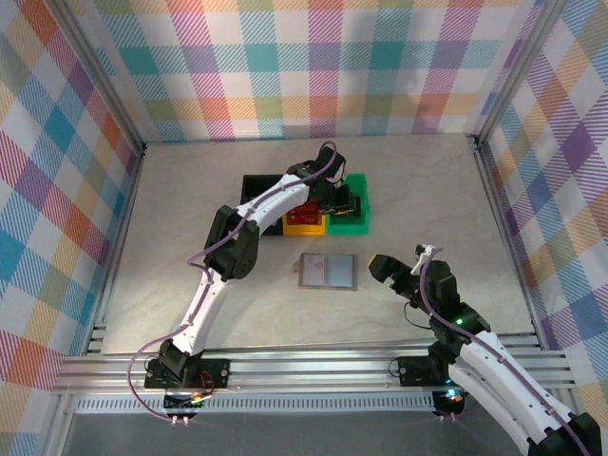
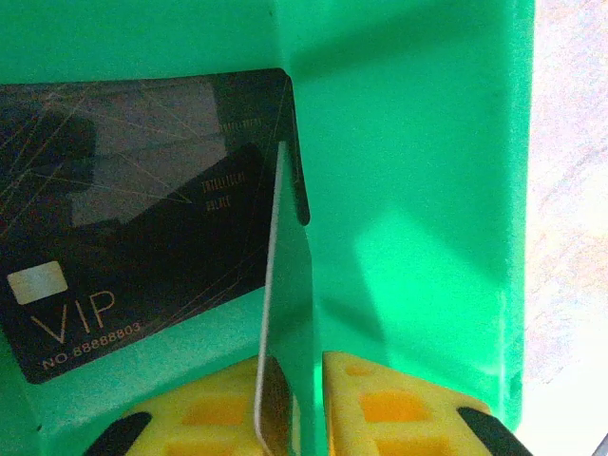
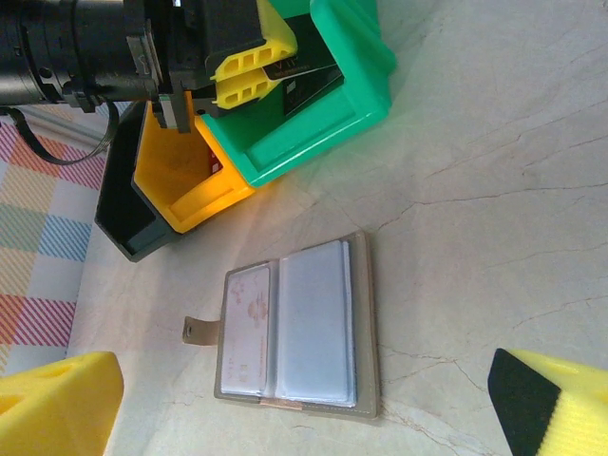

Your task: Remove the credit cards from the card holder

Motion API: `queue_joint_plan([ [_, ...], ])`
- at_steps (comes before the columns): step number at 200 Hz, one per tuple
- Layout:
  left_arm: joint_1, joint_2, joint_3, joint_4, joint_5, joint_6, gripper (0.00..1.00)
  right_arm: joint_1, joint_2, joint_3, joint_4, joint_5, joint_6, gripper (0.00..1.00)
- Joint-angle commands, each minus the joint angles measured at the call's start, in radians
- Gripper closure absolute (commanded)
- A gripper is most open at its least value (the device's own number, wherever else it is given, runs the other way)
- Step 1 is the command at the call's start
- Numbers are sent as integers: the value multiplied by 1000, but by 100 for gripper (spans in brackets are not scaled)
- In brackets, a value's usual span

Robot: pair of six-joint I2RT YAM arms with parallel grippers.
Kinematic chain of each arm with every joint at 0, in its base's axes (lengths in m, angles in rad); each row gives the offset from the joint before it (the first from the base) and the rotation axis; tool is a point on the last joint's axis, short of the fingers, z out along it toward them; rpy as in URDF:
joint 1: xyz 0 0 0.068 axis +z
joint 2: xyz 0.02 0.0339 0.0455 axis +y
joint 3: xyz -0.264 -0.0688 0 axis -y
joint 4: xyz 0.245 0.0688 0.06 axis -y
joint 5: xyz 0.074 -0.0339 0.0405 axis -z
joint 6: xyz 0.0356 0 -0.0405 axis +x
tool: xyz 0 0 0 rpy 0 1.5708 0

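**Card drop into the green bin, letting go now**

Top view, biggest first: the table [image 1: 190, 209] has a row of three bins [image 1: 306, 226] near the middle, with the green bin [image 1: 353, 223] at its 3 o'clock end. The holder [image 1: 328, 271] lies open and flat at 6 o'clock of the bins, apart from them. One of its pockets holds a card with pink marks; the other just looks pale.

The right gripper [image 1: 397, 269] hangs at 3 o'clock of the holder, jaws wide, nothing in them. The left gripper [image 2: 306, 369] is down in the green bin, jaws narrow, a thin card [image 2: 273, 275] standing on edge between them. Green shows between that card and one finger, so I reckon it's leaning, not pinched. A black VIP card [image 2: 133, 237] lies in the same bin at 12 o'clock of it.

My read: this is the drop-off step. Next move wants the jaws a touch wider, then a straight lift out so the fingers don't drag the card up or clip the bin wall.
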State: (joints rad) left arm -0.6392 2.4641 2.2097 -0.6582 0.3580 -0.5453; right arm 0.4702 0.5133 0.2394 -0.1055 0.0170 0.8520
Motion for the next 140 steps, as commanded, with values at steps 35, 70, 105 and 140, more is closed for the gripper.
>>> queue_joint_plan([
  [35, 3, 1, 31, -73, -14, 25, 68, -5, -6, -8, 26, -7, -4, 1],
  [70, 4, -2, 70, -110, -33, 42, 62, -4, -6, -6, 24, -6, -5, 1],
  [105, 4, -7, 114, -141, -45, 50, 52, -4, -7, -5, 22, -8, -7, 1],
  [140, 6, -12, 152, -188, -73, 68, 46, -4, -6, -3, 22, -9, -8, 1],
])
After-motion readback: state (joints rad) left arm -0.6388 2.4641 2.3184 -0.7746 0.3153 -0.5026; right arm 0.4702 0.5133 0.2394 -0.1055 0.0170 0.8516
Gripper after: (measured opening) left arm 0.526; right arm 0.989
